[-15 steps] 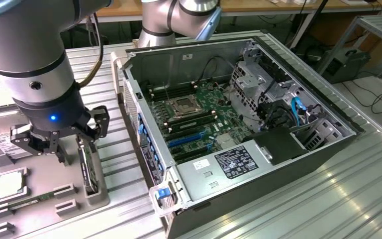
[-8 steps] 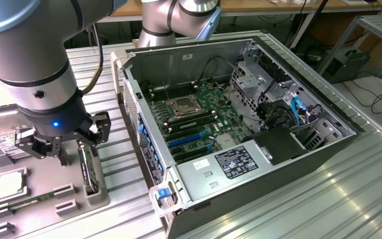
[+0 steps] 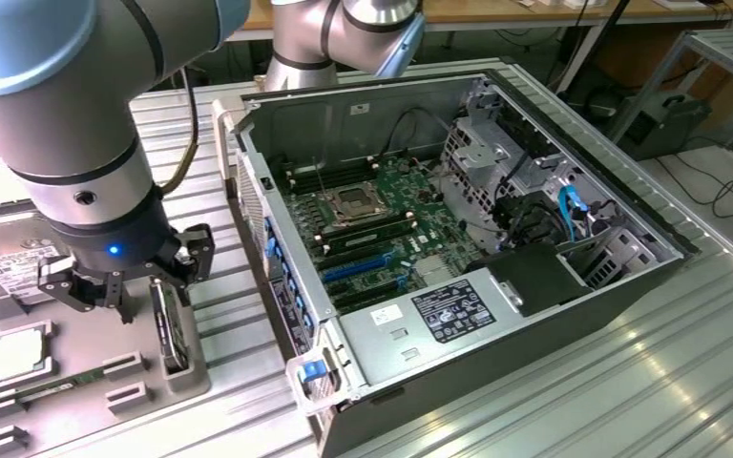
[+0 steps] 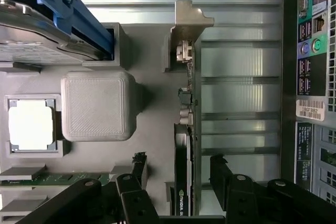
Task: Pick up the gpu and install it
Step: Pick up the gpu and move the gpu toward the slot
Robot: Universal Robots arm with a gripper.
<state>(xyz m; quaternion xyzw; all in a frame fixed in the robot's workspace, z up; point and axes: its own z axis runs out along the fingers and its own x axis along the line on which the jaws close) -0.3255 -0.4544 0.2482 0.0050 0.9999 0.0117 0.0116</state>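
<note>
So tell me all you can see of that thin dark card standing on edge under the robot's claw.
The gpu is a thin, flat dark card standing on its long edge in a slot of the grey holder, beside the computer case. A pale metal bracket caps one end, and small parts line its upper edge. The open jaws flank it with gaps on both sides, so just the holder touches it.

Gpu (image 3: 169, 332) stands on edge in the parts tray (image 3: 87, 348), along the tray edge nearest the open computer case (image 3: 341, 119); CPU (image 3: 16, 350) lies farther from the case.
</note>
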